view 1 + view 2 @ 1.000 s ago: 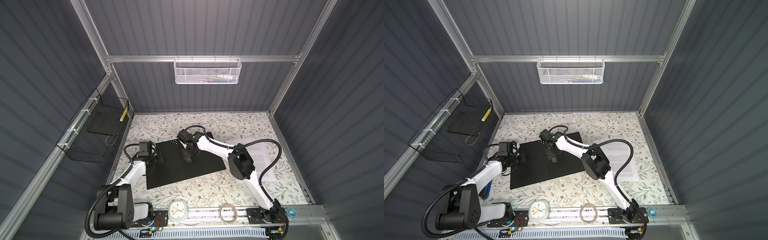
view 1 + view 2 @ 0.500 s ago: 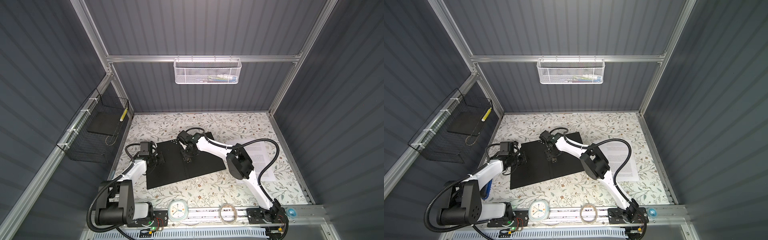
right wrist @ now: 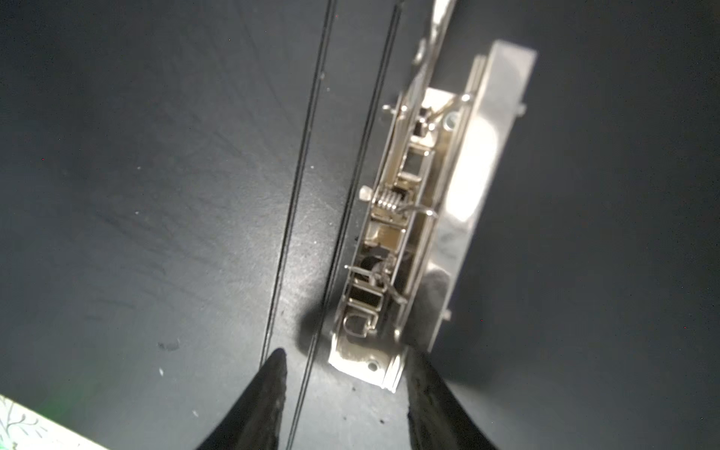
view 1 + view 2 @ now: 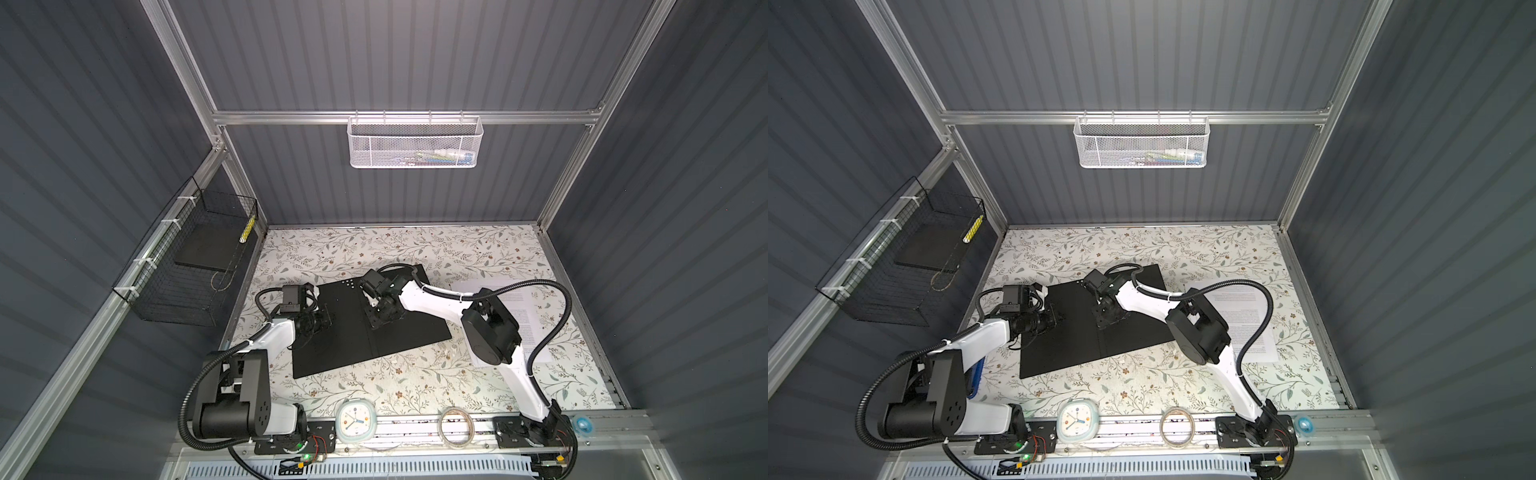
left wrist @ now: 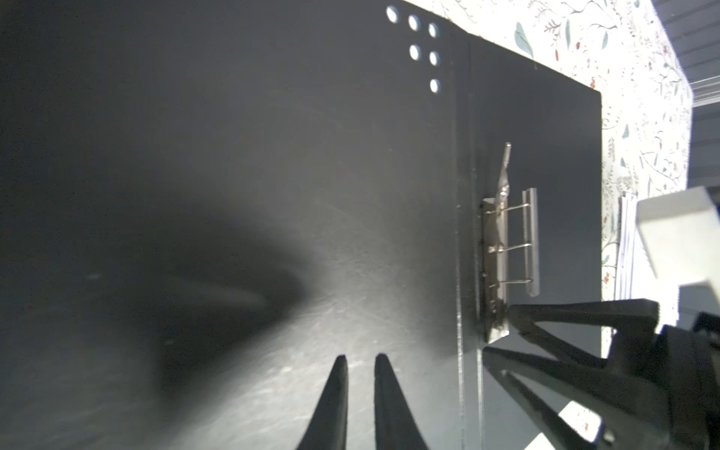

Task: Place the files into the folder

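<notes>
I'm seeing open floral table [image 4: 415,386] stretching below the folder [image 4: 332,349]. My right arm [image 4: 490,332] is blocking the files [image 4: 525,316].

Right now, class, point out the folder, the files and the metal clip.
folder [image 4: 332,345]: a top view, black inner face.
files [image 4: 1246,316]: a top view, printed sheet.
metal clip [image 3: 393,241]: right wrist view, spring mechanism.

- The left arm [image 4: 270,336] reaches from its near-left base toward the far right, forearm low and level.
- The left gripper [image 5: 360,360] has its fingers [image 5: 337,393] nearly together, with a narrow gap and nothing between them.
- The right arm [image 4: 432,301] stretches from the near-right base, elbow raised, forearm running left.
- The right gripper [image 3: 345,362] points down, its fingers [image 3: 265,393] standing apart.
</notes>
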Controlling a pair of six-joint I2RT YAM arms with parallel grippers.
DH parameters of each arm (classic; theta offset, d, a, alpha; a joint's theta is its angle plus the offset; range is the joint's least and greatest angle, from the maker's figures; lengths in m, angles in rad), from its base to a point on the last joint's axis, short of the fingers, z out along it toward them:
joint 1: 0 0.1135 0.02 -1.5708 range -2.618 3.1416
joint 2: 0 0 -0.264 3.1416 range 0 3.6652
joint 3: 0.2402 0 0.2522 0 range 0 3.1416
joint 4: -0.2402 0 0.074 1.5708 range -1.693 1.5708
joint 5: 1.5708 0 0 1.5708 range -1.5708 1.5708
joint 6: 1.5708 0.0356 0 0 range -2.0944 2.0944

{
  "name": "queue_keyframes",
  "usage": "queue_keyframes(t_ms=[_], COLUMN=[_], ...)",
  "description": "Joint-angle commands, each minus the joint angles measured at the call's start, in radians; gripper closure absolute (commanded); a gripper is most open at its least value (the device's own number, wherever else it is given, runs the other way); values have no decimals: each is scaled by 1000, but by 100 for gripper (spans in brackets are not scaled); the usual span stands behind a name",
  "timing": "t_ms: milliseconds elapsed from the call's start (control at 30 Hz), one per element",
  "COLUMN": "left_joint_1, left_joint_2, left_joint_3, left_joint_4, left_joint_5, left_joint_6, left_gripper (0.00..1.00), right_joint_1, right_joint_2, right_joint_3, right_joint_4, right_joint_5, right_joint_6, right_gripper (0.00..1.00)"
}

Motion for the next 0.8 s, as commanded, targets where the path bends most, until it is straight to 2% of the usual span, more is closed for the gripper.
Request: queue_keyframes(t_ms=[0,233,400,467,567,667,767], left_joint_1=[-4,-5,-23,-70,-181,-248,-356], left_joint_2=[5,23,7,-11,-27,-30,-2], left_joint_3=[6,32,95,138,223,277,341], left_joint_4=[25,52,27,-8,-74,-59,-30], left_joint_5=[44,73,90,53,-44,-45,-175], left_joint_6=[-1,-12,-24,-18,-7,-77,-118], left_gripper=[83,83,74,72,62,55,48], right_joint_1=[12,21,-18,-62,-156,-269,-380], right_joint_2=[-6,-87,-279,-384,-550,-696,-828], right_joint_3=[-8,-93,-263,-368,-526,-670,-802], right_joint_4=[19,78,204,273,356,350,341], right_joint_5=[-43,-80,-74,-84,-95,-91,-98], right_joint_6=[19,22,2,2,-6,-27,-37], right_gripper=[50,49,42,42,38,35,33])
